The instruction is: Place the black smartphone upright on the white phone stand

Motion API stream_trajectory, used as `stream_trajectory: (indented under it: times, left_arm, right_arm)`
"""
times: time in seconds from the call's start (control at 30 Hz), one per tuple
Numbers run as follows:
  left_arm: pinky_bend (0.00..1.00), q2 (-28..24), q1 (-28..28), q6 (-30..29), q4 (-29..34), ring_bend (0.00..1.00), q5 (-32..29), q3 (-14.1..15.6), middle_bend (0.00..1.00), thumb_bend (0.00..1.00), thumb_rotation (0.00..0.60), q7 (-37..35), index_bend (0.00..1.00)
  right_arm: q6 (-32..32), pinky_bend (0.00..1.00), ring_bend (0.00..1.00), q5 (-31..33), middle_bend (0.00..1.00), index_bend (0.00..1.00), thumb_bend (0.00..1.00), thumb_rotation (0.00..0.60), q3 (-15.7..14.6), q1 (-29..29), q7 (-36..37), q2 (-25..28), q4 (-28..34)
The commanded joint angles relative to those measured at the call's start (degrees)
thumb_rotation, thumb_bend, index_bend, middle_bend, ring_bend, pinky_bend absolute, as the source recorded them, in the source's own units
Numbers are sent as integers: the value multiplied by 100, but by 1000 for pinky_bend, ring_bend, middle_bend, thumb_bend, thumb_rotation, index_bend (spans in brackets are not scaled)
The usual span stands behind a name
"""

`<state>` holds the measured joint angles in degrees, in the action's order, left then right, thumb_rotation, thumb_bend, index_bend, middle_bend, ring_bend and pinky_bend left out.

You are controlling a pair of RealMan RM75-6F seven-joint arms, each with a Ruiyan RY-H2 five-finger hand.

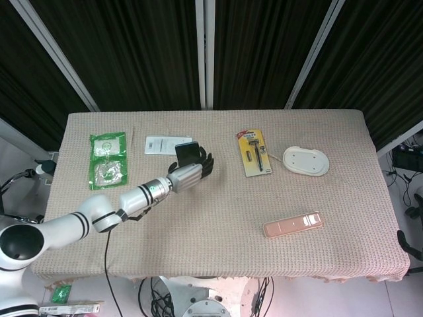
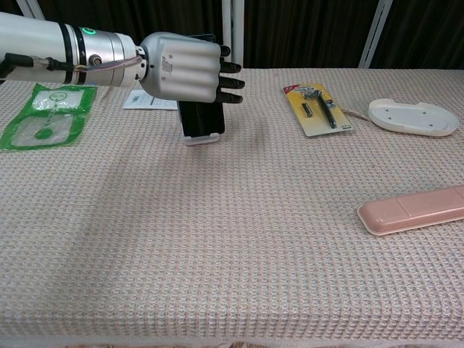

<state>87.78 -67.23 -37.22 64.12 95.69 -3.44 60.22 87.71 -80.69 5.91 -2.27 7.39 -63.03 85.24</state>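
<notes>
The black smartphone (image 1: 188, 151) (image 2: 201, 119) stands upright, its lower edge in the lip of the small white phone stand (image 2: 201, 140), at the back left of the table. My left hand (image 1: 187, 176) (image 2: 183, 67) hovers just in front of and over the phone's top. Its fingers (image 2: 232, 82) are stretched out and apart past the phone, no longer wrapped around it. The hand hides the phone's upper part in the chest view, and most of the stand is hidden in the head view. My right hand shows in neither view.
A green packet (image 1: 107, 158) and a white card (image 1: 165, 144) lie left of the stand. To the right are a yellow razor pack (image 1: 254, 152), a white oval dish (image 1: 306, 160) and a pink oblong case (image 1: 292, 224).
</notes>
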Motion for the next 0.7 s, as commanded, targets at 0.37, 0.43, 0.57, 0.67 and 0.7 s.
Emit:
stream_trajectory:
  times: [0.37,0.43,0.57,0.67,0.7]
  left_arm:
    - [205,-387,232,-201,644,52,-376,-77,0,131,600,223,16]
    - [205,-575,413,-362,960,52,-592,-137,0,123,600,324,16]
    - [205,-1041,973,-1087,1855,52,-1027,-260,0,112,600,457,16]
    - [205,-1431,1624,-2007,2654,52,-1213,-239,5,96,600,345,17]
    - [205,-1566,1835,-2296,2879,52,-1200,-186,6,90,600,303,17]
  right_arm:
    - [80,0,0,-76,0,0,270,600,-7,-12,-71,56,118]
    - [110,0,0,-97,0,0,271,600,-6,-20,-75,76,149]
    - [144,0,0,-139,0,0,271,600,-11,-24,-87,114,194]
    - [143,0,0,-166,0,0,266,600,-20,-19,-85,129,215]
    - [144,0,0,-177,0,0,266,600,-23,-16,-89,132,217]
